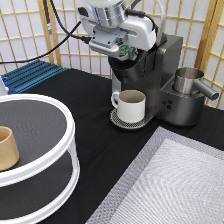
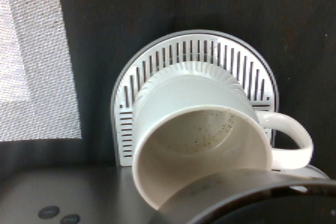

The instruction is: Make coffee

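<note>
My gripper (image 1: 121, 54) sits right over the coffee machine's (image 1: 165, 80) brew head; I cannot tell its state, nor see the pod, perhaps hidden beneath. Below, the mug (image 1: 130, 105) stands on the drip tray (image 2: 142, 100).

Even, soft indoor light across exterior view; we see faint shadow under mug (image 1: 131, 104) on drip tray. Dull sheen on steel jug (image 1: 188, 80). Wrist view close: mug rim (image 2: 202, 165) soft, foreground machine edge blurred.
</note>
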You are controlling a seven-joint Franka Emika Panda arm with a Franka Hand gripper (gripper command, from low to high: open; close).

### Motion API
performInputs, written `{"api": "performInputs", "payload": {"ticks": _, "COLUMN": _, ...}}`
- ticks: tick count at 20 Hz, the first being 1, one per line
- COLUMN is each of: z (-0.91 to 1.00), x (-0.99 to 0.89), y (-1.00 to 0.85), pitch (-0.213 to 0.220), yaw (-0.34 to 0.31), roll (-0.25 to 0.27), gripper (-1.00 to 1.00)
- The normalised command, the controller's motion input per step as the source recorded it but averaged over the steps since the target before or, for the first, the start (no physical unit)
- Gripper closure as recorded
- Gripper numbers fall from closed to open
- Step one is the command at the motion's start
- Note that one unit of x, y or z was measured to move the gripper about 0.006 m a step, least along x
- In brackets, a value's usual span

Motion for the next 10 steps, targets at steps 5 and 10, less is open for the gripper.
{"api": "performInputs", "payload": {"ticks": 5, "z": -0.01, "x": -0.36, "y": -0.43, "pitch": -0.051, "yaw": -0.009, "roll": 0.006, "gripper": -1.00}}
{"api": "performInputs", "payload": {"ticks": 10, "z": -0.10, "x": -0.52, "y": -0.71, "pitch": -0.049, "yaw": -0.024, "roll": 0.055, "gripper": -1.00}}
